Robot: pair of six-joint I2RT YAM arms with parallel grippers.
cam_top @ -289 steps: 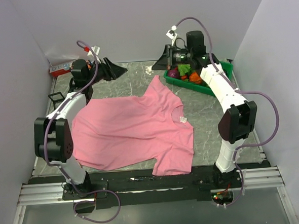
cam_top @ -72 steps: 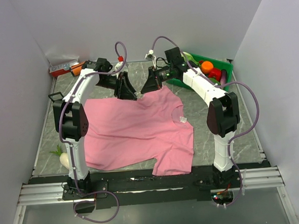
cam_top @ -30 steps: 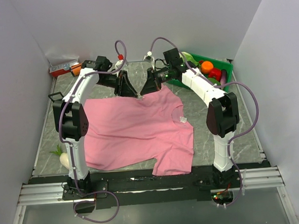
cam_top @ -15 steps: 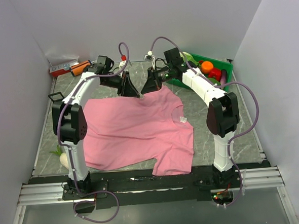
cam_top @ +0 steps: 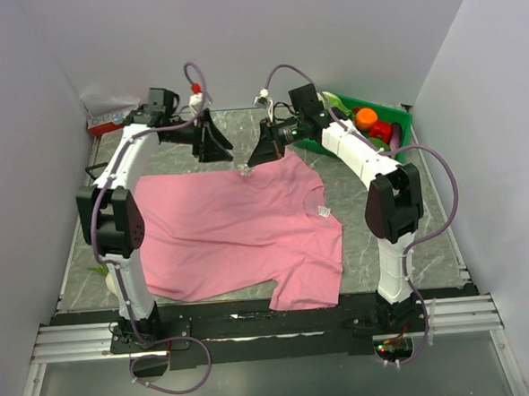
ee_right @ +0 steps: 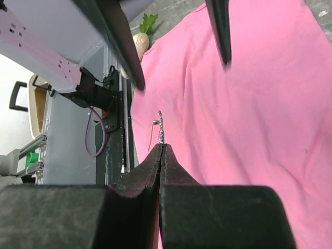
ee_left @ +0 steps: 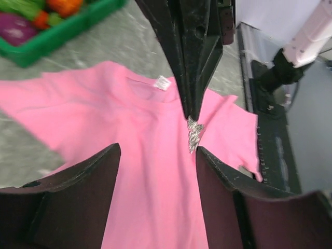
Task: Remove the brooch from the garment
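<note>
Since half a second earlier, the left hand [ee_left: 158,150] is drawn back toward the far left of the table [cam_top: 357,237], away from the right hand [ee_right: 162,150]. Its jaws, partly open before, are still partly open with nothing between them. The right hand is closed, and the brooch [ee_right: 161,127] is pinched at its very fingertips, above the far edge of the garment [cam_top: 239,226], which lies spread on the table.

Step in hand: the left hand's work at the brooch, which the right hand already holds up in the air. The brooch is free of the cloth.

Next move: the right hand is to be moved aside with the grip kept firm, since only the tips hold, and the brooch set down off the garment.
</note>
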